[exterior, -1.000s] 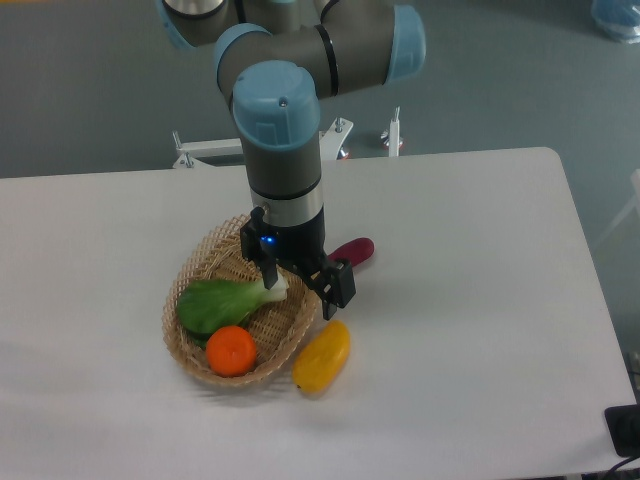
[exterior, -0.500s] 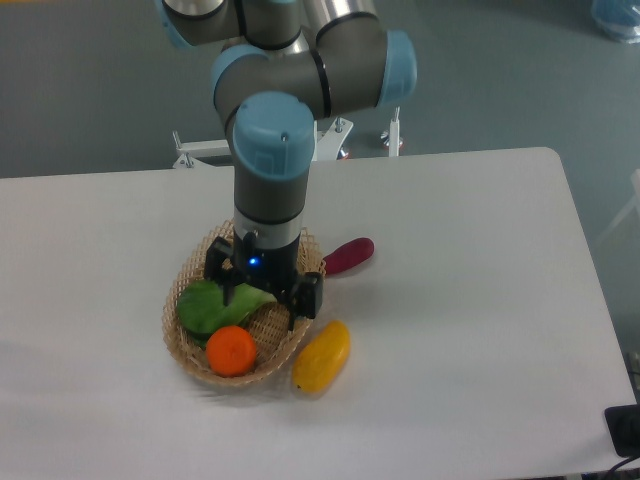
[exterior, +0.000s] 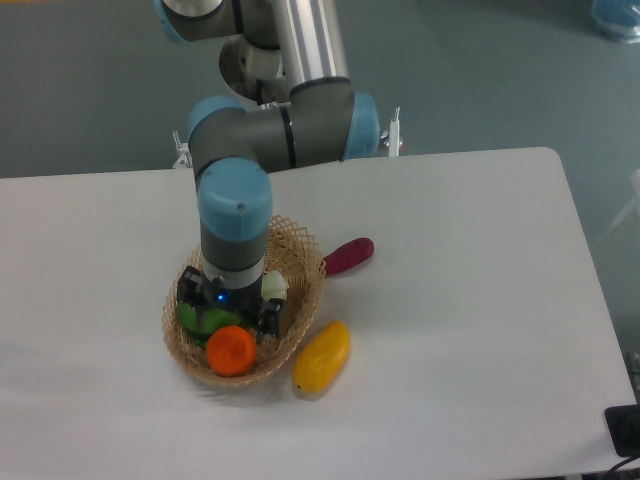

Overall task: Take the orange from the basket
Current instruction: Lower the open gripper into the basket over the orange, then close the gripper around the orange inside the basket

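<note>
The orange [exterior: 231,352] is a small round bright fruit at the front of the tan wicker basket [exterior: 304,268]. My gripper [exterior: 228,315] hangs straight down over the basket, just behind and above the orange. Its two black fingers stand apart, one at the left [exterior: 186,292] and one at the right [exterior: 270,317], so it is open and holds nothing. The arm hides the middle of the basket.
A leafy green vegetable [exterior: 203,322] lies in the basket under the gripper, mostly hidden. A yellow mango-like fruit [exterior: 322,356] lies on the table against the basket's right front. A dark red elongated vegetable [exterior: 347,255] lies to the right of the basket.
The gripper has moved left and toward the front, from the basket's right rim to over the greens, and has come down close to the orange. The orange has not moved.
</note>
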`<control>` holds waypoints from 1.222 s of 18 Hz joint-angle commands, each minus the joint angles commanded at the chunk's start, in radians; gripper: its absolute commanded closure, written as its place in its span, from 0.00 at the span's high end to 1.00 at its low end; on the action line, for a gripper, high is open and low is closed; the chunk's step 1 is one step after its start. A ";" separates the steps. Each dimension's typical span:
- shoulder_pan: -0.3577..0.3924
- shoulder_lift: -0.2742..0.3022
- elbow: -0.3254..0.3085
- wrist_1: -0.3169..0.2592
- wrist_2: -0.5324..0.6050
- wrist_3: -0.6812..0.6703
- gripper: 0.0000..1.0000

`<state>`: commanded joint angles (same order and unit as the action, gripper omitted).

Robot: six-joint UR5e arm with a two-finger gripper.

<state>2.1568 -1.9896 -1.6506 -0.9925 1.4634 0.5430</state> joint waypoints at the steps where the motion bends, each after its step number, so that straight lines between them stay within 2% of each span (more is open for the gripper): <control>1: 0.000 -0.002 0.000 0.005 -0.002 0.000 1.00; 11: -0.011 -0.057 0.000 0.026 0.005 0.008 1.00; 22: -0.018 -0.072 0.000 0.026 0.008 0.008 1.00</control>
<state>2.1384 -2.0617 -1.6506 -0.9664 1.4711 0.5507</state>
